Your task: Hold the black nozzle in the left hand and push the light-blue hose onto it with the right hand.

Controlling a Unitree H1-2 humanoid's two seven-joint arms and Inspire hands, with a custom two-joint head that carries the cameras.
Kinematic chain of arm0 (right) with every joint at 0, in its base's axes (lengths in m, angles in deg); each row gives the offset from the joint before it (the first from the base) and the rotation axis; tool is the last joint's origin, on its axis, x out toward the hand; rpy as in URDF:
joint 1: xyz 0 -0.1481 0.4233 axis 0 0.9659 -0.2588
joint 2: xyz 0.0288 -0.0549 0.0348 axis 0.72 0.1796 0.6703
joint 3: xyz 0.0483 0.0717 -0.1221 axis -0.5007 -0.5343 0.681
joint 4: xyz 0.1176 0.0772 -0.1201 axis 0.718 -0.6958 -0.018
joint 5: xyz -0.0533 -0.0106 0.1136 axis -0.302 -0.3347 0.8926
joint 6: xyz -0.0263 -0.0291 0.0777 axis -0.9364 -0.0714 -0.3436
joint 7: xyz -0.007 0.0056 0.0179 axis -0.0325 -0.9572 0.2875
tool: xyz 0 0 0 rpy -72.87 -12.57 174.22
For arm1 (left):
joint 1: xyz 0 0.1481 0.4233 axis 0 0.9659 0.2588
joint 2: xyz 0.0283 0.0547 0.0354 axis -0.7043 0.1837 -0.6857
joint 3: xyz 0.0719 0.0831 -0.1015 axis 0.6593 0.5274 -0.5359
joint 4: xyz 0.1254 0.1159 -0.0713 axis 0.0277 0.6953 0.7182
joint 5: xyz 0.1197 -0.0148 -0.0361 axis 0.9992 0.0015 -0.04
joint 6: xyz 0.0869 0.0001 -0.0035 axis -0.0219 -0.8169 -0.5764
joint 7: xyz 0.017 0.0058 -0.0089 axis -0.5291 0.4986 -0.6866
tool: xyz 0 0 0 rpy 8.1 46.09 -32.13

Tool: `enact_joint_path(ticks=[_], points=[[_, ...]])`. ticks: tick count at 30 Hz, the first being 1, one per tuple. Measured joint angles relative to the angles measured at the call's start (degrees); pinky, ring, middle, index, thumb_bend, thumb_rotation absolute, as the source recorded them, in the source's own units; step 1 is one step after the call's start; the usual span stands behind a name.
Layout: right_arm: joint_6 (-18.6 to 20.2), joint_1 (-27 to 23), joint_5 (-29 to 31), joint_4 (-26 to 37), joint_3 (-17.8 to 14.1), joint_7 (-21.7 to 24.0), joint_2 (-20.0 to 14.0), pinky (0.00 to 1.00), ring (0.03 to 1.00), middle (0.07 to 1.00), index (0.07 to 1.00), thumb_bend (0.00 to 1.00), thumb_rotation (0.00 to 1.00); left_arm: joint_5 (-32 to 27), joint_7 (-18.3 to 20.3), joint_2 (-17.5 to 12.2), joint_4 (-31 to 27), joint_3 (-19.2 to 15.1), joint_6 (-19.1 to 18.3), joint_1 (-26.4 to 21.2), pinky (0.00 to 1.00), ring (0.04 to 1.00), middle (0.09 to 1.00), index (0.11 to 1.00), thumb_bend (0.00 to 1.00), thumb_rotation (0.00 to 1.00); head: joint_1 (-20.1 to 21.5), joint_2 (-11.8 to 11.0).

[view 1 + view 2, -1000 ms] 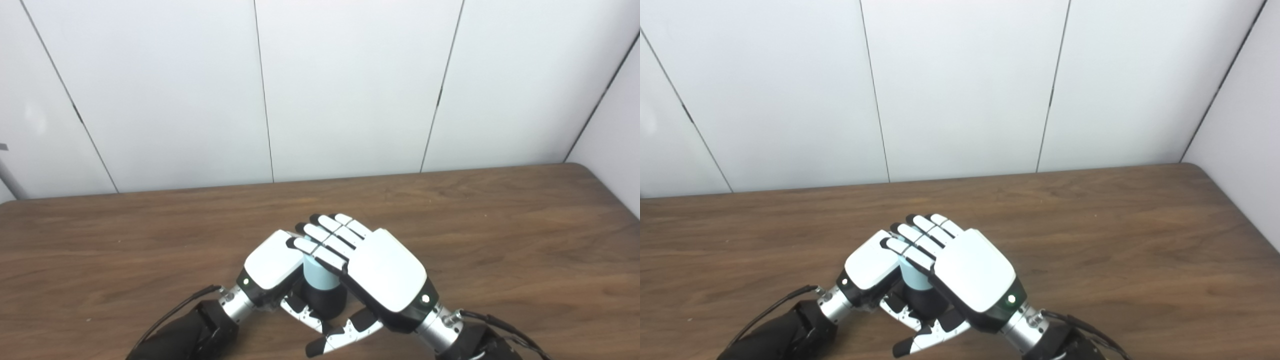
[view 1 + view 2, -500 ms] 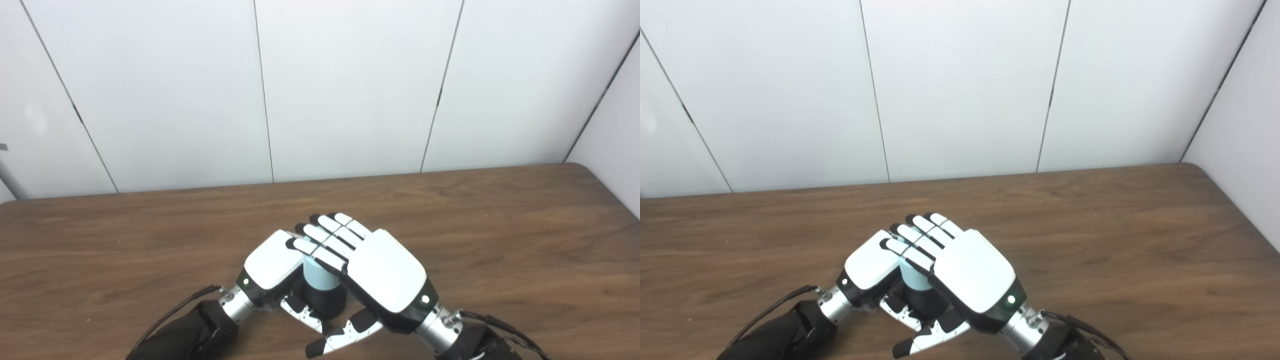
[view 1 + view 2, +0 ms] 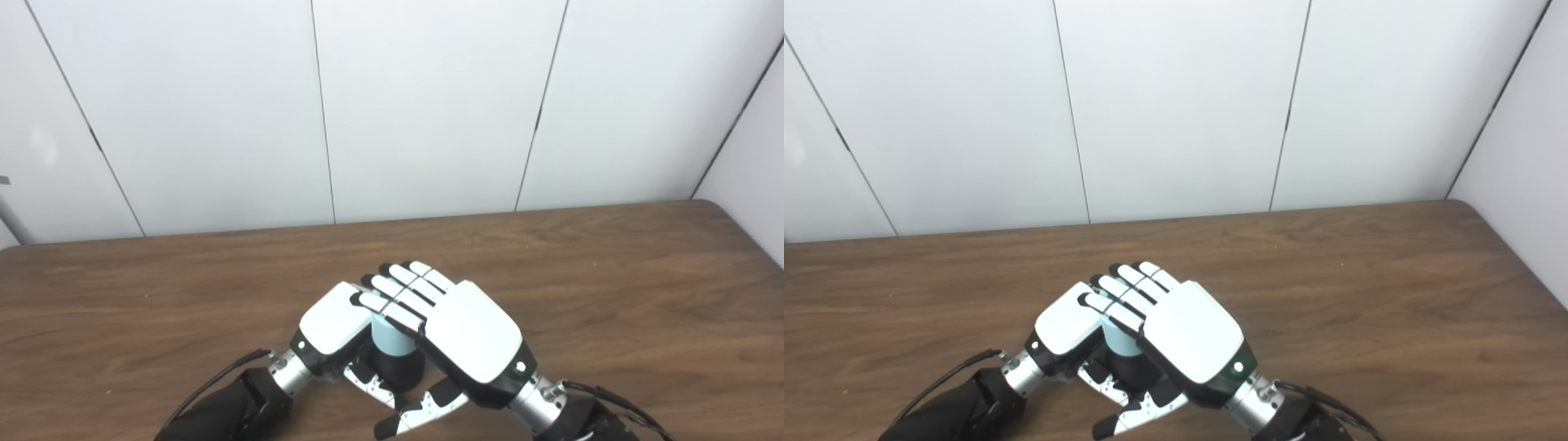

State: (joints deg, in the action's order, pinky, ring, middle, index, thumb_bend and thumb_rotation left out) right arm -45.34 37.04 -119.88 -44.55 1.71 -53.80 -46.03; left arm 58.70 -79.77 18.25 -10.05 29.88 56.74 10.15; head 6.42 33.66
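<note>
Nearest the camera, both forearms enter at the bottom edge: dark sleeves, silver wrists, a black cable (image 3: 211, 383) looping off the left sleeve, another cable (image 3: 603, 398) off the right.

Right hand's thumb (image 3: 422, 410) lies low and forward, white with black pads, pointing toward the left wrist, just under the black part.

Black nozzle (image 3: 401, 370): dark cylinder, seen only in the gap between the two palms, close above the counter (image 3: 612, 306). Cannot tell whether it touches the wood.

Light-blue hose (image 3: 389, 337): short pale-blue cylinder sitting directly on top of the nozzle, the two in contact and in line. Depth of seating not readable; the joint is shaded by the hands.

Left hand (image 3: 331, 318): white back plate up, angled toward centre, curled in around the nozzle from the left side. Its fingers are hidden behind the hose and the other hand. Reads as gripping the nozzle.

Right hand (image 3: 1188, 334): white back plate up, angled from the right, green indicator lit near the wrist. Its fingers (image 3: 1124, 291) lie flat and close together over the top of the hose and across the left hand's far edge. Reads as closed on the hose.

The hands meet in a peak at near centre of the counter.

Beyond: bare brown wood grain to the far edge, then white wall panels (image 3: 429, 104) with dark seams.
</note>
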Motion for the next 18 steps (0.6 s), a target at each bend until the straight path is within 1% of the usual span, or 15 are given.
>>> enact_joint_path(ticks=[4,11,16,18], points=[[0.0,0.0,-0.01,0.0,0.02,-0.01,0.0,0.85,0.871,0.866,0.814,0.72,0.99,-0.01,0.01,0.0,0.0,0.0,0.0,0.0,0.26,0.339,0.466,0.511,0.52,0.0,0.09,0.0],[0.02,0.0,0.0,0.0,0.06,-0.05,0.01,0.85,0.865,0.858,0.808,0.72,0.98,-0.07,0.05,0.0,0.0,0.04,0.02,0.0,0.24,0.314,0.461,0.517,0.52,0.0,0.09,0.0],[0.04,-0.01,0.0,0.01,0.06,-0.07,0.01,0.85,0.864,0.857,0.806,0.72,0.98,-0.09,0.11,0.0,0.0,0.04,0.04,-0.01,0.26,0.342,0.467,0.51,0.52,0.0,0.09,0.0],[0.05,-0.01,0.01,0.01,0.06,-0.07,0.01,0.84,0.862,0.855,0.805,0.72,0.97,-0.09,0.1,0.0,0.0,0.04,0.04,-0.01,0.26,0.337,0.463,0.515,0.52,0.0,0.0,0.0]])
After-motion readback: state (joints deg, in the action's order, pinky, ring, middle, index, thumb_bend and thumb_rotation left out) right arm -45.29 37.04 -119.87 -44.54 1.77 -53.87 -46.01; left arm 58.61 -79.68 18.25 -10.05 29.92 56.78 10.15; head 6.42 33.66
